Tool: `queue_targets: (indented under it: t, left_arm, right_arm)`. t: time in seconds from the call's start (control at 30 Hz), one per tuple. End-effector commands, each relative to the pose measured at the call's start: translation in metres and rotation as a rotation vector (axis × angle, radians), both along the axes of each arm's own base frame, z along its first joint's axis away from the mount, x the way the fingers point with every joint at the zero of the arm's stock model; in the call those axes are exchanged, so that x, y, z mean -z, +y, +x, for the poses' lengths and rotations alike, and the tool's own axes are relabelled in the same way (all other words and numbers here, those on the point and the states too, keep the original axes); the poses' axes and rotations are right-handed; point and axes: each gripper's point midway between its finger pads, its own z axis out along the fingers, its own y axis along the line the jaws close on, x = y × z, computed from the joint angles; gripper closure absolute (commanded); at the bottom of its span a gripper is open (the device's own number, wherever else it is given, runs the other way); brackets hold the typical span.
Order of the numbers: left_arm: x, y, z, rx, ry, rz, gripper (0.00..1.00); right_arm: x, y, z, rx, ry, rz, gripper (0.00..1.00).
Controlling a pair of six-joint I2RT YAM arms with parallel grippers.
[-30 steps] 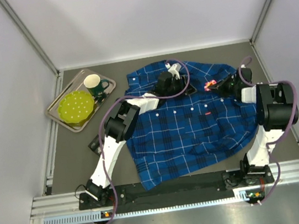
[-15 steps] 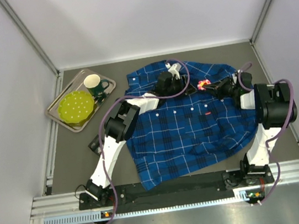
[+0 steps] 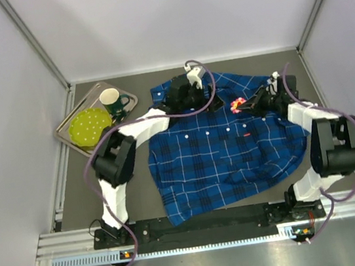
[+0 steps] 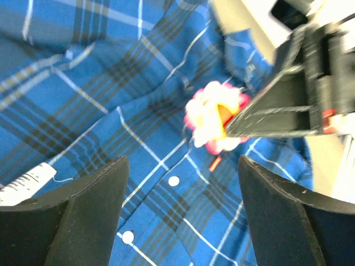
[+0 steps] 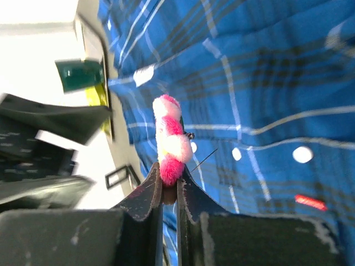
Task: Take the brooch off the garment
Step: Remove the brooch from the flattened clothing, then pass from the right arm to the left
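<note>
The blue plaid shirt (image 3: 226, 152) lies spread on the table. My right gripper (image 3: 247, 104) is shut on the pink and white fluffy brooch (image 3: 236, 104), over the shirt's upper right part. In the right wrist view the fingertips (image 5: 191, 194) pinch the brooch's (image 5: 169, 138) lower end, and its thin pin (image 5: 205, 158) sticks out bare above the cloth (image 5: 277, 83). My left gripper (image 3: 192, 96) hovers open and empty near the collar. In its wrist view the brooch (image 4: 213, 119) lies ahead of my left gripper (image 4: 183, 221), held by the right fingers (image 4: 277, 111).
A metal tray (image 3: 125, 106) at the back left holds a green mug (image 3: 113, 101) and a yellow-green plate (image 3: 90, 126). White walls close the back and both sides. The arm bases stand at the near edge.
My right gripper has moved left with the brooch pinched in it. My left gripper has pulled back up and to the left, toward the collar.
</note>
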Motion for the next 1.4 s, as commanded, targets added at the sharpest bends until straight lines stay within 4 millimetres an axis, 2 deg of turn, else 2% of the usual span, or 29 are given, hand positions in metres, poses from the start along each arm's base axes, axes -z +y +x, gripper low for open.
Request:
queue_targets:
  t: [0.0,0.07,0.1,0.17,0.2,0.27,0.3,0.43,0.47,0.5,0.57,0.63,0.77,0.93,1.1,1.2,1.27,1.3,1.37]
  left_arm:
    - [-0.098,0.023,-0.039,0.105,-0.237,0.013,0.18]
    - [-0.102,0.03,-0.056,0.132,-0.301,0.058,0.22]
    - [-0.104,0.041,-0.068,0.162,-0.368,0.099,0.25]
    - [-0.101,0.045,-0.089,0.215,-0.455,0.152,0.26]
    - [-0.099,0.046,-0.107,0.276,-0.573,0.218,0.27]
    - [-0.094,0.051,-0.112,0.273,-0.68,0.315,0.27]
    - [-0.087,0.051,-0.121,0.318,-0.742,0.367,0.27]
    - [-0.073,0.061,-0.124,0.321,-0.781,0.439,0.23]
    - [-0.082,0.058,-0.122,0.301,-0.826,0.415,0.21]
    - [-0.077,0.06,-0.127,0.305,-0.849,0.428,0.19]
    - [-0.079,0.057,-0.126,0.287,-0.888,0.439,0.17]
    - [-0.073,0.056,-0.124,0.288,-0.902,0.477,0.17]
    - [-0.069,0.055,-0.119,0.259,-0.928,0.517,0.2]
    - [-0.073,0.047,-0.124,0.249,-0.966,0.484,0.22]
    - [-0.065,0.037,-0.127,0.277,-0.97,0.491,0.27]
    - [-0.068,0.039,-0.121,0.234,-0.978,0.511,0.44]
    - [-0.07,0.039,-0.119,0.223,-0.981,0.51,0.59]
    - [-0.071,0.04,-0.118,0.21,-0.982,0.516,0.72]
    - [-0.075,0.041,-0.117,0.193,-0.991,0.514,0.89]
  right_arm:
    - [-0.024,0.025,-0.044,-0.131,0.031,-0.048,1.0]
    - [-0.036,0.042,-0.061,-0.168,0.025,-0.037,1.0]
    - [-0.04,0.053,-0.069,-0.187,0.044,-0.02,1.0]
    - [-0.052,0.066,-0.082,-0.219,0.048,0.016,1.0]
    - [-0.056,0.07,-0.087,-0.218,0.071,0.038,1.0]
    - [-0.069,0.083,-0.097,-0.259,0.081,0.063,1.0]
    - [-0.074,0.087,-0.098,-0.253,0.093,0.079,1.0]
    - [-0.088,0.1,-0.104,-0.262,0.114,0.084,1.0]
    - [-0.089,0.102,-0.105,-0.265,0.116,0.085,1.0]
    - [-0.089,0.104,-0.106,-0.26,0.136,0.097,1.0]
    - [-0.091,0.112,-0.11,-0.27,0.153,0.108,1.0]
    - [-0.091,0.116,-0.112,-0.272,0.167,0.114,1.0]
    - [-0.094,0.12,-0.115,-0.263,0.183,0.127,1.0]
    - [-0.096,0.121,-0.113,-0.247,0.195,0.136,1.0]
    - [-0.096,0.124,-0.117,-0.256,0.218,0.155,1.0]
    - [-0.098,0.125,-0.12,-0.259,0.227,0.168,1.0]
    - [-0.098,0.126,-0.121,-0.265,0.237,0.178,1.0]
    - [-0.098,0.126,-0.121,-0.268,0.233,0.178,1.0]
    - [-0.1,0.126,-0.121,-0.272,0.221,0.174,1.0]
